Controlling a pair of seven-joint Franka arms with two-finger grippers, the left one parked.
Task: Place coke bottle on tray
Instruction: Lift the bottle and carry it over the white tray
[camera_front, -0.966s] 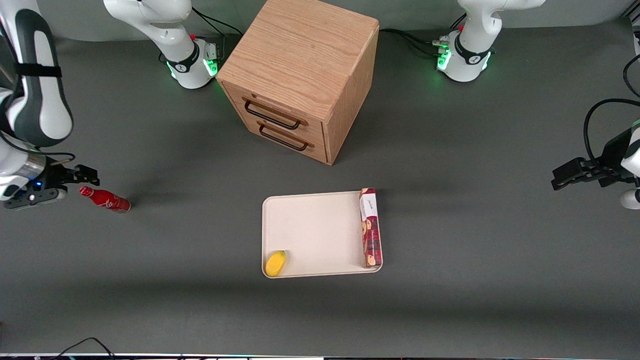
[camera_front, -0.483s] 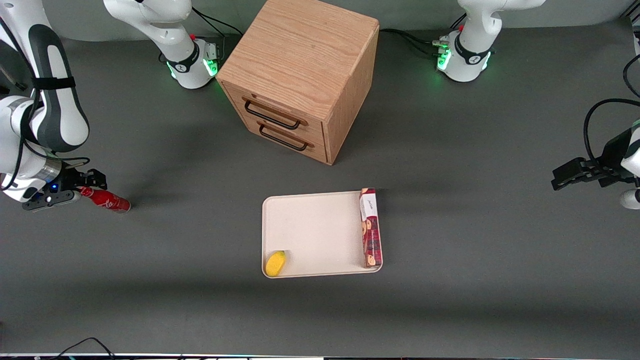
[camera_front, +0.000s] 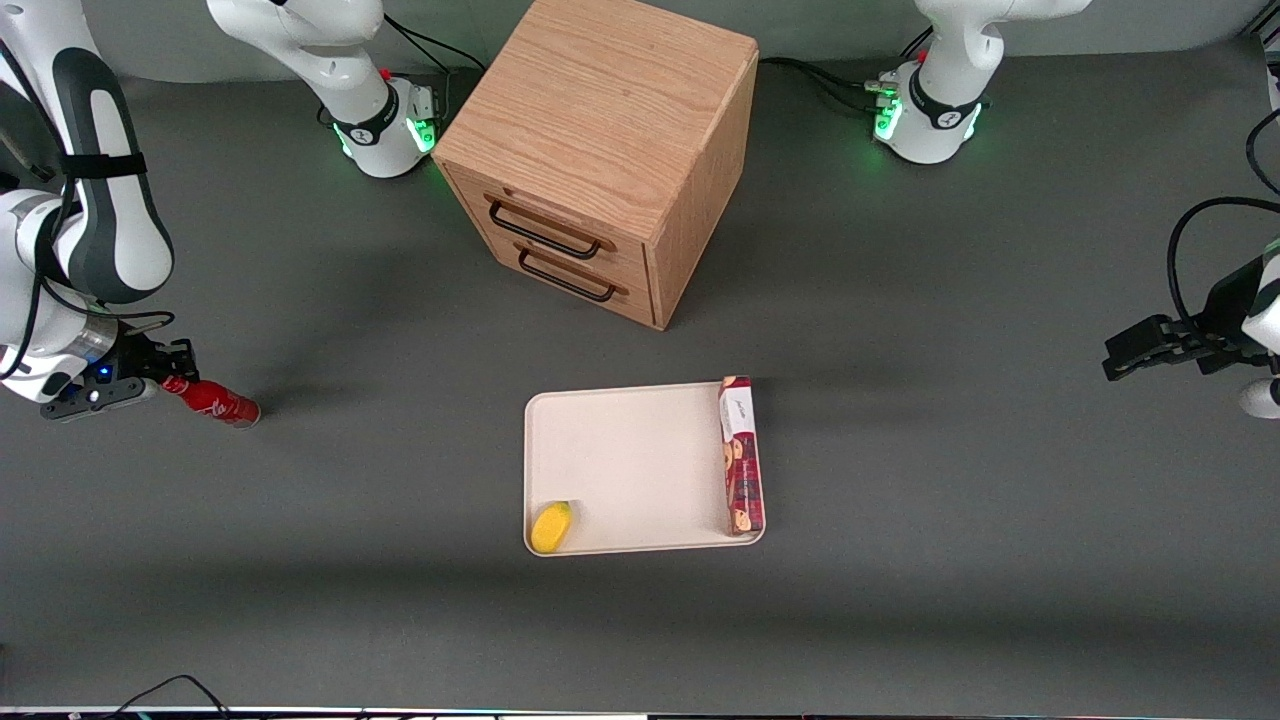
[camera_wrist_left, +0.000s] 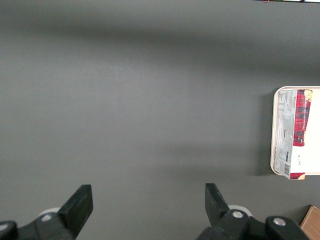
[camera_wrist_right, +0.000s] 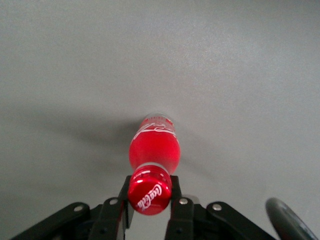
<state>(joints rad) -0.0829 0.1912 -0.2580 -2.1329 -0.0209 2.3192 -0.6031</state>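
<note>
The coke bottle (camera_front: 215, 400) is small, red and red-capped, and stands upright on the grey table toward the working arm's end. Its cap points at my right gripper (camera_front: 172, 380). In the right wrist view the bottle (camera_wrist_right: 154, 150) runs away from the camera. The gripper (camera_wrist_right: 150, 192) has a black finger pressed against each side of the cap. The bottle still rests on the table. The cream-white tray (camera_front: 620, 460) lies flat near the table's middle, well apart from the bottle.
A long red cookie box (camera_front: 741, 455) lies along the tray's edge nearest the parked arm, and a small yellow object (camera_front: 551, 526) sits in the tray's near corner. A wooden drawer cabinet (camera_front: 600, 150) stands farther from the camera than the tray. The tray rim (camera_wrist_left: 274, 130) shows in the left wrist view.
My right gripper came down from above to the bottle's cap and its fingers closed around the cap. The bottle has not moved.
</note>
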